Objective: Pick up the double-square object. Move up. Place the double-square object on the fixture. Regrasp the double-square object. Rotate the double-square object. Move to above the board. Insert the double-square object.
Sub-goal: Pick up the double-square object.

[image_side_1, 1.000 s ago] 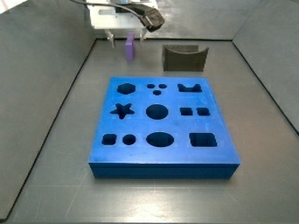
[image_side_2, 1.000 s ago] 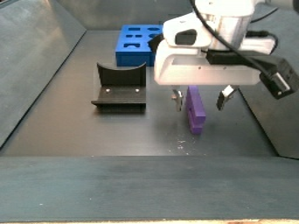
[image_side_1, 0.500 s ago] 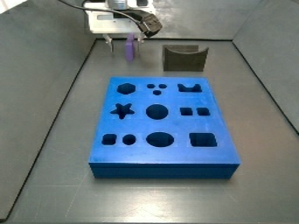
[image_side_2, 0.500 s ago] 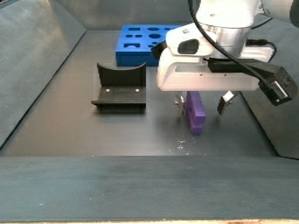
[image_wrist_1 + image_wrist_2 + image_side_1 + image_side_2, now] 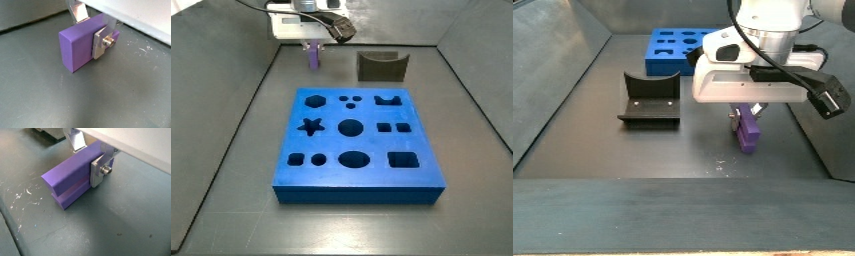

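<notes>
Ahead of the gripper (image 5: 751, 113) lies the large thick blue board (image 5: 357, 146) with shaped cutouts, and off to one side the small dark olive-brown fixture (image 5: 649, 101) with a notched top, well apart from the grasp. Clamped between the flat silver fingers (image 5: 101, 41) near its upper end: the light purple, tall stepped plastic double-square object (image 5: 72, 179), standing upright on the grey floor. Risk as judged from here: slipping or tilting in so narrow a pinch on smooth plastic, then seating crooked in the fixture's notch.
</notes>
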Motion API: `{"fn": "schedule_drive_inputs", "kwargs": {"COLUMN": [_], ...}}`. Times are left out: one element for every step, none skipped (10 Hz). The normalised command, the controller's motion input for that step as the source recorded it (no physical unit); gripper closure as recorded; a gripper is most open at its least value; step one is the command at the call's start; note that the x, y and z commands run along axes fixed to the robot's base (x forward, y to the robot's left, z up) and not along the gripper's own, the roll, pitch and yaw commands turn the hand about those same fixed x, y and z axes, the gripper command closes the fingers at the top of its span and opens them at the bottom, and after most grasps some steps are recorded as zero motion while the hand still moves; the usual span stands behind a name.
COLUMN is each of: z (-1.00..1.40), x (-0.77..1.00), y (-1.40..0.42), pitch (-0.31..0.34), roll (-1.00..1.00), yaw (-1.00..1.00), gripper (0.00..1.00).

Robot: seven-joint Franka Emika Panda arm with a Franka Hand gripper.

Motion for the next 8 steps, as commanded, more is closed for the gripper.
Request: {"fn": "schedule_drive_inputs", "kwargs": {"z": [0.00,0.00,0.00,0.00,0.00,0.00,0.00,0.00], "x": [0.00,0.00,0.00,0.00,0.00,0.00,0.00,0.00], "y": [0.00,0.00,0.00,0.00,0.00,0.00,0.00,0.00], "pitch": [0.000,0.000,0.000,0.000,0.000,0.000,0.000,0.000], "roll": [0.00,0.00,0.00,0.00,0.00,0.00,0.00,0.00], "yaw": [0.00,0.00,0.00,0.00,0.00,0.00,0.00,0.00], "gripper": [1.00,1.00,1.00,1.00,1.00,1.00,1.00,1.00]}}
